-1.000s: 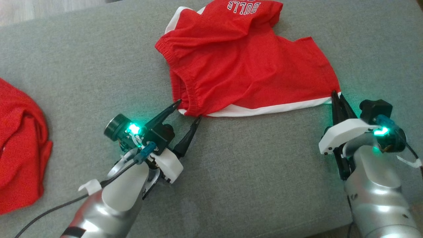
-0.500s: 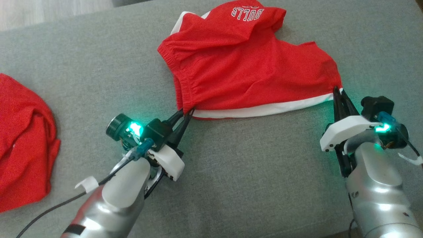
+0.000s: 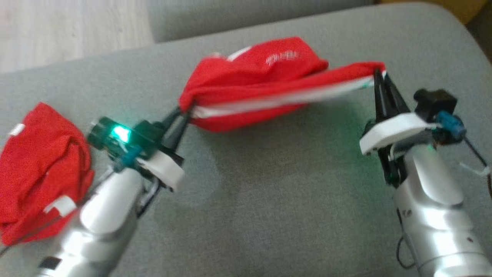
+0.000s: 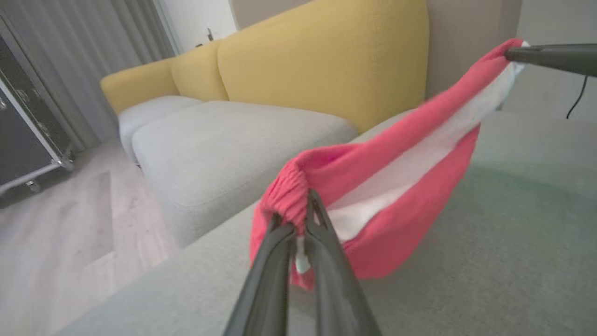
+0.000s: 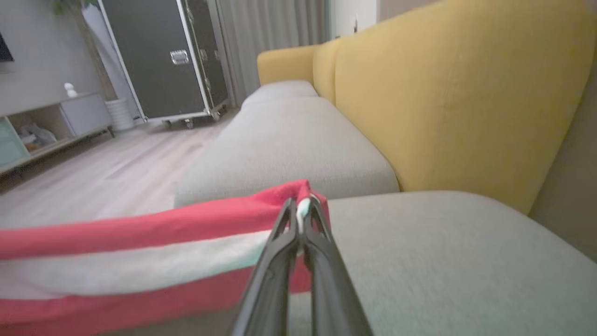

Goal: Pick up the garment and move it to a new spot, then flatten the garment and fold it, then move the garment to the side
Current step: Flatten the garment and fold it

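Note:
The garment (image 3: 253,82) is a pair of red shorts with a white stripe, its near edge held up between my two grippers and its far part still on the grey cushion. My left gripper (image 3: 183,115) is shut on the elastic waistband at the garment's left end; the left wrist view has the dark fingers (image 4: 298,233) pinching the gathered red cloth (image 4: 373,186). My right gripper (image 3: 378,75) is shut on the garment's right corner, where red and white cloth (image 5: 186,233) runs off to the left from the pinched fingertips (image 5: 301,212).
A second crumpled red garment (image 3: 38,169) lies on the grey cushion (image 3: 269,200) at the left, next to my left forearm. Wooden floor (image 3: 69,30) lies beyond the cushion's far left edge. A yellow sofa back (image 5: 466,93) stands behind.
My left gripper closed on the waistband. Both grippers then rose and lifted the garment's near edge off the cushion, bunching it into a hanging band. The head camera has shifted, bringing the second garment further in.

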`<state>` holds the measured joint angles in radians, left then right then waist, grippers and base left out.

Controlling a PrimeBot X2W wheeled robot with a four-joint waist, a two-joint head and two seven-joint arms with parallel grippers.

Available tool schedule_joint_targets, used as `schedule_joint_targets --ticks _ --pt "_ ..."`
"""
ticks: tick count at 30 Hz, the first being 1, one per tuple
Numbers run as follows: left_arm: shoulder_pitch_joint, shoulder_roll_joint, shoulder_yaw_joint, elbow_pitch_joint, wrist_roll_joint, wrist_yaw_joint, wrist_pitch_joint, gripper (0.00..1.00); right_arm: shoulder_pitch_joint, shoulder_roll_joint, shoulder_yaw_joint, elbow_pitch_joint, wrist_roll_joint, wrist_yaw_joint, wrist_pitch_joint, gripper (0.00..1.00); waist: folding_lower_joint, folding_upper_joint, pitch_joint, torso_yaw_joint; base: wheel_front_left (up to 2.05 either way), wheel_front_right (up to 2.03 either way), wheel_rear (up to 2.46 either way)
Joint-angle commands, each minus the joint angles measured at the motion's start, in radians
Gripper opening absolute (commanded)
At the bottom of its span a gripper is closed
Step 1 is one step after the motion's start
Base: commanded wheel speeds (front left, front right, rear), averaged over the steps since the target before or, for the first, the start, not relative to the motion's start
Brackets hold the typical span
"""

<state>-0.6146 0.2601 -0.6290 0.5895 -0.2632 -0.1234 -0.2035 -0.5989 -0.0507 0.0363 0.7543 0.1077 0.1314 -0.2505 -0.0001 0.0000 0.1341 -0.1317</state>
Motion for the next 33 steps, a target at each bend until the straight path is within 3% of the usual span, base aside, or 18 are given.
schedule_joint_targets --ticks 1,11,19,27,33 --pt "-0.092 0.052 0.052 -0.051 -0.006 0.001 0.014 0.0 -0.078 0.0 0.025 -0.059 0.011 -0.001 -0.003 0.0 0.0001 0.0 -0.046 0.02 0.0 0.0 0.0" --pt "-0.242 0.15 0.09 -0.216 -0.027 0.004 0.141 0.0 -0.188 0.0 0.037 -0.217 0.042 -0.001 0.039 0.0 0.0001 0.0 -0.153 0.043 0.0 0.0 0.0" --pt "-0.162 0.194 0.125 -0.389 -0.072 0.046 0.207 0.0 -0.103 0.0 0.032 -0.378 0.025 -0.001 0.15 0.0 0.0001 0.0 -0.162 0.059 0.0 0.0 0.0" --pt "-0.108 0.24 0.149 -0.563 -0.12 0.067 0.297 0.0 -0.036 -0.008 0.008 -0.588 -0.021 -0.001 0.327 0.0 0.0001 0.0 -0.068 0.067 0.0 0.0 0.0" --pt "-0.264 0.237 0.151 -0.484 -0.128 0.031 0.305 0.0 -0.193 -0.029 0.05 -0.518 0.016 -0.001 0.44 0.0 0.0001 0.0 0.088 0.048 0.0 0.0 0.0"
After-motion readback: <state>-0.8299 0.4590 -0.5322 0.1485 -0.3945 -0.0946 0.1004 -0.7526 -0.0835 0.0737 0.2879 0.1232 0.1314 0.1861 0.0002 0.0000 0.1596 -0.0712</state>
